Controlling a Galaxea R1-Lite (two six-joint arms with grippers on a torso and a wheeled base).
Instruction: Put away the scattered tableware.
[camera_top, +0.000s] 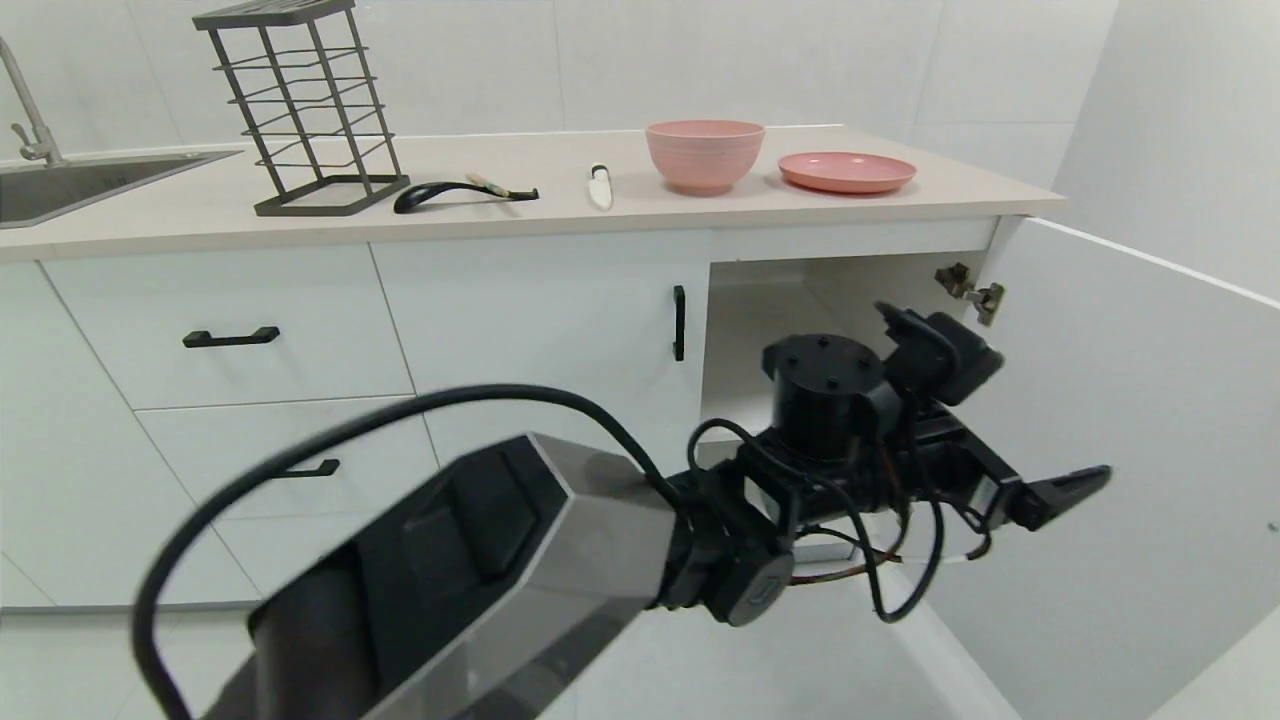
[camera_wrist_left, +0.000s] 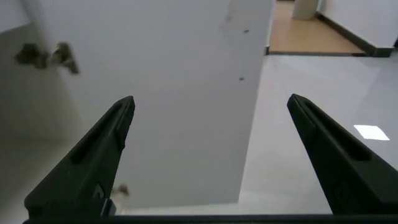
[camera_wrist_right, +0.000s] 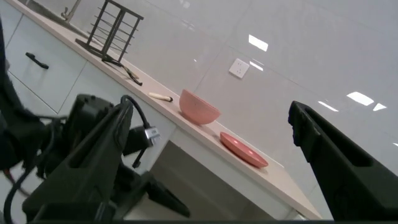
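On the countertop (camera_top: 250, 215) stand a pink bowl (camera_top: 705, 153) and a pink plate (camera_top: 846, 171) at the right. A black spoon (camera_top: 440, 192) and a small white utensil (camera_top: 599, 185) lie further left. My left gripper (camera_top: 1060, 490) hangs well below the counter, in front of the open cabinet (camera_top: 790, 310). It is open and empty, facing the inside of the cabinet door (camera_wrist_left: 186, 93). My right gripper (camera_wrist_right: 210, 106) is open and empty too, low and away from the counter. Beyond it are the bowl (camera_wrist_right: 199, 107) and plate (camera_wrist_right: 244, 150).
A black wire rack (camera_top: 300, 105) stands on the counter next to the spoon, with a sink (camera_top: 90, 180) at the far left. The white cabinet door (camera_top: 1130, 400) swings out wide to the right. Closed drawers with black handles (camera_top: 230, 337) fill the left.
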